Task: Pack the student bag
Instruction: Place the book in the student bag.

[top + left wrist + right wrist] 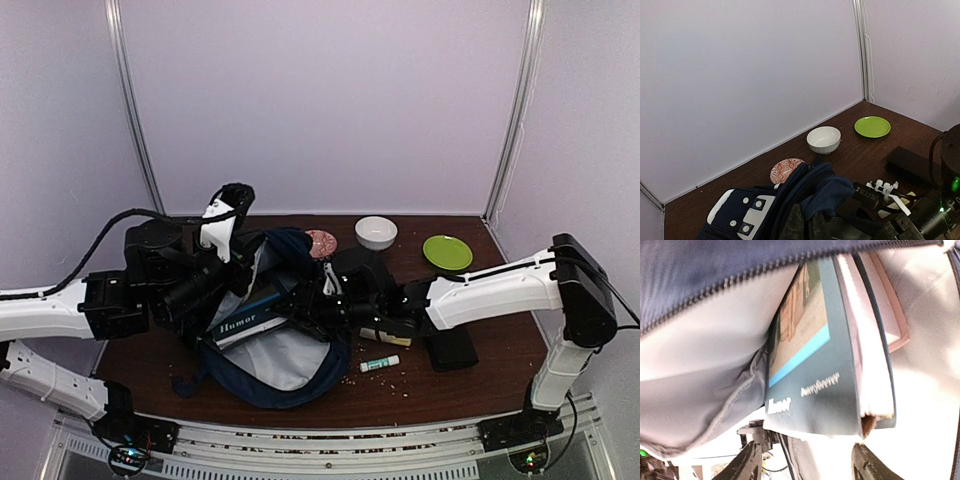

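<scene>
From above, the student bag point(285, 360) lies open in the middle of the table, with a book point(245, 320) inside. My left gripper point(215, 285) is at the bag's 10 o'clock rim. My right gripper point(318, 300) reaches in from 3 o'clock. A glue stick point(380, 364) lies at the bag's 4 o'clock.

The left wrist view shows that hand pressed together, and I think it pinches the rim. It also shows a white bowl point(823, 139) at 12 o'clock, but no book.

Only the right wrist view shows the right fingers point(749, 460) spread wide, off the book. I think the book is packed. Next I should back straight out, then fetch the glue stick.
</scene>
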You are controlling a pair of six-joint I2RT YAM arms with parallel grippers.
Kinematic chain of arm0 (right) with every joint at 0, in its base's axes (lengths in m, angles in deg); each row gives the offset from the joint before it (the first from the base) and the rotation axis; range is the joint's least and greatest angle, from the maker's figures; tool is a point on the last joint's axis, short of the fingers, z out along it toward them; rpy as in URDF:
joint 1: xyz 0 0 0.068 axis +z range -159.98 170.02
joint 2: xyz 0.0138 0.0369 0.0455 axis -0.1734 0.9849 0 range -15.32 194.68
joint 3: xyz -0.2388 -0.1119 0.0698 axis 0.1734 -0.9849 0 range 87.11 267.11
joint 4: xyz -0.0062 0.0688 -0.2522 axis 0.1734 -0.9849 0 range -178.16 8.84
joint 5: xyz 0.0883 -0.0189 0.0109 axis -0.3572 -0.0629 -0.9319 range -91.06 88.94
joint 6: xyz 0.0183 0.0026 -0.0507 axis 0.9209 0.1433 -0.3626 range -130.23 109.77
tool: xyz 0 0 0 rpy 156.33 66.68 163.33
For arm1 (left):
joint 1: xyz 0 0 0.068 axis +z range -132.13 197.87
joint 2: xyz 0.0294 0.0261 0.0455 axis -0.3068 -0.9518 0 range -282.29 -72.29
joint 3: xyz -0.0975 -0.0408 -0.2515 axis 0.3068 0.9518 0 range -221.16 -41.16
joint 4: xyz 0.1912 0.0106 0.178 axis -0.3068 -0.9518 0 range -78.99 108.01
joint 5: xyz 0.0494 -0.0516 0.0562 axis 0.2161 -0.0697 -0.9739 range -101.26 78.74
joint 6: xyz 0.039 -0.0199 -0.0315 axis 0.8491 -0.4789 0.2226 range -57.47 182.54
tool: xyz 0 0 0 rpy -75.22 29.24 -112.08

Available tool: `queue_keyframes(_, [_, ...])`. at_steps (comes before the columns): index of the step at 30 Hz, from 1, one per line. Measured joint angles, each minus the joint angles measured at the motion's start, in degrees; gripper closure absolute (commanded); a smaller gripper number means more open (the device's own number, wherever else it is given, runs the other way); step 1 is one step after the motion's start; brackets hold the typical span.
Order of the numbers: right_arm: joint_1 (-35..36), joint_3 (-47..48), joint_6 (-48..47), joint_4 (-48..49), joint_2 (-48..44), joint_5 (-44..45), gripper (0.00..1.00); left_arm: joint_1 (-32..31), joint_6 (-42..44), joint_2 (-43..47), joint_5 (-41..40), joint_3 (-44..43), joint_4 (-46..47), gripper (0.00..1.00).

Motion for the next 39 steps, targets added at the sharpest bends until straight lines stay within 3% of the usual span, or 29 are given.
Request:
queue_keyframes(7, [0.15, -2.93, -0.35, -0.2, -4.22, 2.19, 0.39, -0.02, 0.15, -0.5, 0.35, -0.52, -0.85, 1.0])
queue_keyframes(13, [1.03, -2.91, 0.76, 0.46, -4.79, 2.16, 0.57, -0.02, 0.17, -0.76, 0.66, -1.42, -1.77, 1.0])
queue_keyframes(26, [1.7, 0.09, 6.34, 3.82, 3.72, 0.02, 0.68, 0.0, 0.04, -2.89, 1.31, -5.38, -7.17, 1.0])
queue_keyframes(32, [0.76, 1.44, 6.73, 4.07, 4.59, -0.92, 0.79, 0.0, -1.05, -1.14, 5.2, -5.35, -9.97, 1.0])
queue_keyframes(39, [-1.31, 5.86, 6.27, 3.08, 9.05, -2.93, 0.8, 0.0, -4.42, -0.96, 9.94, -5.35, -12.79, 1.0])
